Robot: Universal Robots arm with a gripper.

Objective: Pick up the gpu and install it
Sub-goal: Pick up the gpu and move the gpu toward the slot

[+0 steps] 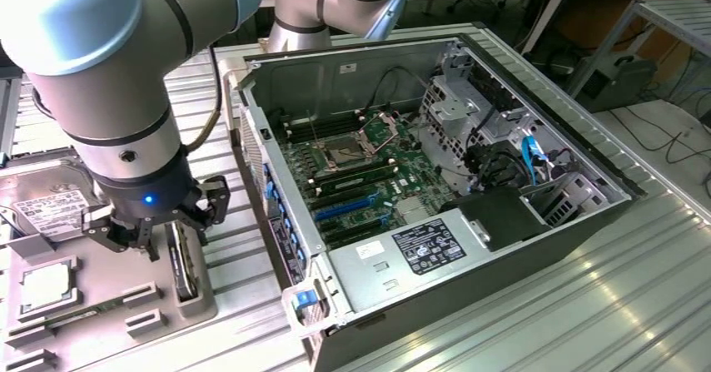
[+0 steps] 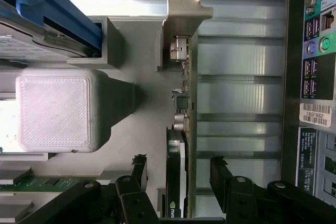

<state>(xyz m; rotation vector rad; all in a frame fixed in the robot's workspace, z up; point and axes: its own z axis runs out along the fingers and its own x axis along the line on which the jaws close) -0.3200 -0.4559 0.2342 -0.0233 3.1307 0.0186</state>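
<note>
Ribbed metal counter (image 1: 622,305) is carrying the open PC case (image 1: 489,293) and, just beside it, a grey parts tray (image 1: 106,285).

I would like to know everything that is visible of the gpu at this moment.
The gpu is a thin card, seen edge-on, standing on its long edge in the grey tray beside the case. A silver metal bracket closes one end; a black fan housing sits on one face. The open end effector has one finger on each side of it, with gaps, not touching.
</note>
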